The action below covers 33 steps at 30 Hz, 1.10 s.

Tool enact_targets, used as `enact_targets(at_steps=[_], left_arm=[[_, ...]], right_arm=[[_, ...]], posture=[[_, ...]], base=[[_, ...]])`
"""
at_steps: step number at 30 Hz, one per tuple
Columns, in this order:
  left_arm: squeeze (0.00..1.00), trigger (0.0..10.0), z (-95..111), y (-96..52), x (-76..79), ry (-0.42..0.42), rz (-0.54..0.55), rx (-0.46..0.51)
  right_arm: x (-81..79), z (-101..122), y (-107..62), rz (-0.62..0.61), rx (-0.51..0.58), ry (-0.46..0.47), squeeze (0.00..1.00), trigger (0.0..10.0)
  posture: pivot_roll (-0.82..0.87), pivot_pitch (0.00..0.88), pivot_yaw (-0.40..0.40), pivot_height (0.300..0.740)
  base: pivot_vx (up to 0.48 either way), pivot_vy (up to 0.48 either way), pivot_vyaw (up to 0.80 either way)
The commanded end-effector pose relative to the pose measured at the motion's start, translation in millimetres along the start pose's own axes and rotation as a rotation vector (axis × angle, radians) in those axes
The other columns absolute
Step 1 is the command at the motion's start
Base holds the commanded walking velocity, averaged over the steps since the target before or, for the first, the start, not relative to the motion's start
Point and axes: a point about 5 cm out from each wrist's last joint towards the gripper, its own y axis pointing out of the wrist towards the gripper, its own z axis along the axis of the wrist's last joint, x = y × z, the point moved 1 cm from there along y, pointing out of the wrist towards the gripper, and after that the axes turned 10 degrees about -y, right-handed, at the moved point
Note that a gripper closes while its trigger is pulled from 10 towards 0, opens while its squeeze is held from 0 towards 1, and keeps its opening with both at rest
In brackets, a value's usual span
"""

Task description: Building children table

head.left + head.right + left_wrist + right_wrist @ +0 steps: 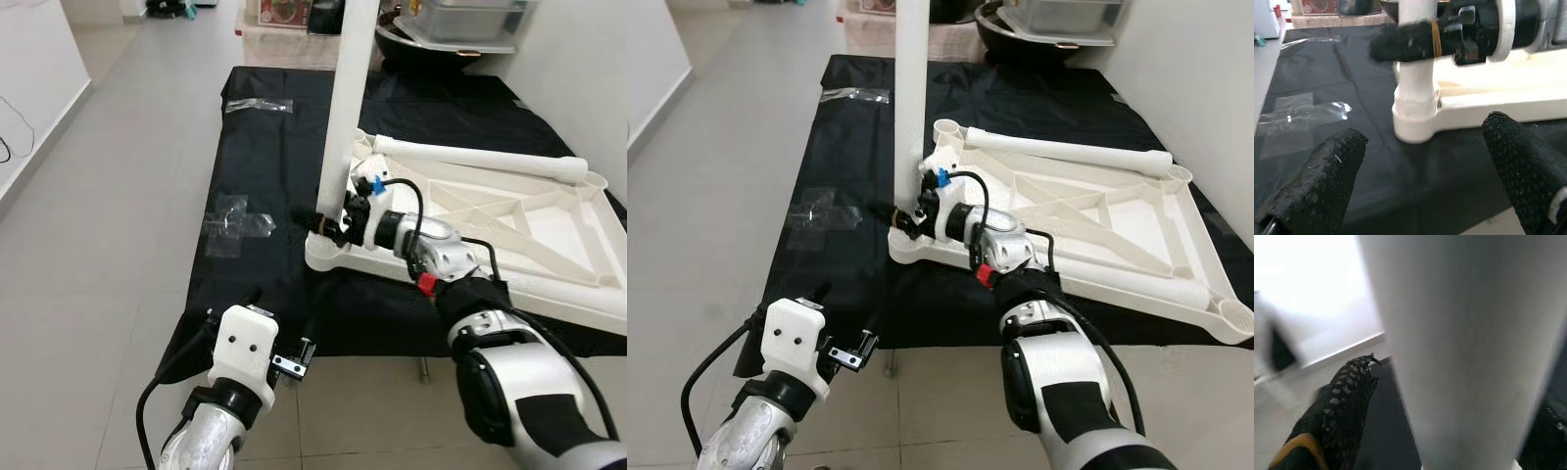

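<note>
Standing right next to it, so here's what I've got: the right gripper (pixel 328 223) has its jaws open around the upright white leg (pixel 351 98), low down near where the leg meets the corner socket (pixel 328 257) of the upside-down white tabletop (pixel 509 220). One black finger (pixel 1344 406) sits on each side of the tube, so the leg is squarely between the jaws, and it stands pretty much vertical. The tabletop lies ribs-up on a black cloth (pixel 265 166) spread over a table (pixel 118 196), stretching away behind the right gripper's wrist.

A second white leg (pixel 480 159) lies flat across the far edge of the tabletop, well apart from the jaws. Another one (pixel 1122 279) lies along the near edge, just beside the right forearm.

Left gripper (pixel 257 311) hovers low over the near edge of the cloth with its jaws spread wide and nothing between them; its fingers (pixel 1327 181) point toward the socket and the leg's base, near but not touching. Some clear plastic wrap (pixel 235 225) sits on the cloth off to the side of those open jaws.
</note>
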Motion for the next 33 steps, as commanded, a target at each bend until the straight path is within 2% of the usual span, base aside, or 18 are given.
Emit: enact_targets(at_steps=[1, 5, 6, 7, 9, 11, 12, 17, 18, 21, 22, 23, 24, 26, 27, 28, 30, 33], left_arm=[[0.00, 10.0, -3.7, -1.3, 0.1, 0.001, -0.001, -0.020], [0.00, 10.0, -3.5, -1.7, 0.0, 0.002, 0.000, -0.021], [0.00, 10.0, -3.4, -1.7, 0.2, 0.002, 0.000, -0.021], [0.00, 10.0, -3.4, -1.7, 0.2, 0.002, 0.000, -0.021], [0.00, 10.0, -3.5, -1.7, 0.3, 0.002, 0.001, -0.022], [0.00, 10.0, -3.8, -1.6, 0.6, 0.000, 0.001, -0.023], [0.00, 10.0, -3.8, -1.6, 0.6, 0.000, 0.001, -0.023], [0.00, 10.0, -4.2, -1.3, 1.0, -0.003, 0.000, -0.024], [0.00, 10.0, -4.2, -1.3, 1.0, -0.003, 0.000, -0.024], [0.00, 10.0, -4.6, -1.1, 1.2, -0.005, -0.002, -0.025], [0.00, 10.0, -4.6, -1.1, 1.2, -0.005, -0.002, -0.025], [0.00, 10.0, -4.7, -1.1, 1.4, -0.006, -0.003, -0.025], [0.00, 10.0, -4.7, -1.1, 1.4, -0.006, -0.003, -0.025], [0.00, 10.0, -5.1, -1.4, 1.2, -0.005, -0.003, -0.024], [0.00, 10.0, -5.3, -1.6, 1.1, -0.004, -0.003, -0.024], [0.00, 10.0, -5.3, -1.6, 1.1, -0.004, -0.003, -0.024], [0.00, 10.0, -5.6, -1.8, 1.0, -0.003, -0.004, -0.026], [0.00, 10.0, -5.7, -2.0, 0.9, -0.001, -0.006, -0.027]], right_arm=[[-15.8, -0.8, 17.2, 0.124, 0.003, 0.006, 0.00, 10.0], [-23.1, 8.8, 31.3, 0.169, 0.058, 0.031, 0.00, 10.0], [-23.2, 9.8, 33.6, 0.158, 0.063, 0.034, 0.00, 4.7], [-24.0, 10.9, 34.9, 0.168, 0.072, 0.043, 0.00, 0.0], [-23.3, 12.0, 37.4, 0.142, 0.076, 0.037, 0.00, 0.0], [-15.5, 15.4, 40.9, -0.004, 0.090, -0.002, 0.00, 0.0], [-15.5, 15.4, 40.9, -0.004, 0.090, -0.002, 0.00, 0.0], [5.8, 13.5, 36.6, -0.374, 0.063, -0.019, 0.00, 0.0], [5.8, 13.5, 36.6, -0.374, 0.063, -0.019, 0.00, 0.0], [11.7, 10.7, 33.9, -0.505, 0.041, -0.012, 0.00, 0.0], [11.7, 10.7, 33.9, -0.505, 0.041, -0.012, 0.00, 0.0], [18.9, 6.9, 28.2, -0.670, -0.002, -0.010, 0.00, 0.0], [18.9, 6.9, 28.2, -0.670, -0.002, -0.010, 0.00, 0.0], [34.0, -0.8, 4.3, -1.094, -0.066, 0.052, 0.00, 0.0], [36.9, -3.0, -5.2, -1.228, -0.080, 0.078, 0.00, 0.0], [36.9, -3.0, -5.2, -1.228, -0.080, 0.078, 0.00, 0.0], [35.2, -0.1, -12.1, -1.378, -0.048, 0.123, 0.00, 0.0], [29.3, 3.6, -5.1, -1.423, -0.014, 0.180, 0.00, 0.0]], posture=[[0.11, 0.116, -0.091, 0.740], [0.12, 0.119, -0.090, 0.740], [0.12, 0.119, -0.093, 0.740], [0.12, 0.119, -0.093, 0.740], [0.12, 0.121, -0.093, 0.740], [0.11, 0.123, -0.093, 0.740], [0.11, 0.123, -0.093, 0.740], [0.11, 0.122, -0.091, 0.740], [0.11, 0.122, -0.091, 0.740], [0.10, 0.119, -0.090, 0.740], [0.10, 0.119, -0.090, 0.740], [0.10, 0.117, -0.091, 0.740], [0.10, 0.117, -0.091, 0.740], [0.10, 0.108, -0.092, 0.740], [0.10, 0.108, -0.092, 0.740], [0.10, 0.108, -0.092, 0.740], [0.10, 0.108, -0.092, 0.740], [0.10, 0.105, -0.091, 0.740]], base=[[0.000, 0.000, 0.00], [0.000, 0.000, 0.00], [0.000, 0.000, 0.00], [0.000, 0.000, 0.00], [0.000, 0.000, 0.00], [0.000, 0.000, 0.00], [0.000, 0.000, 0.00], [0.000, 0.000, 0.00], [0.000, 0.000, 0.00], [0.000, 0.000, 0.00], [0.000, 0.000, 0.00], [0.000, 0.000, 0.00], [0.000, 0.000, 0.00], [0.000, 0.000, 0.00], [0.000, 0.000, 0.00], [0.000, 0.000, 0.00], [0.000, 0.000, 0.00], [0.000, 0.000, 0.00]])
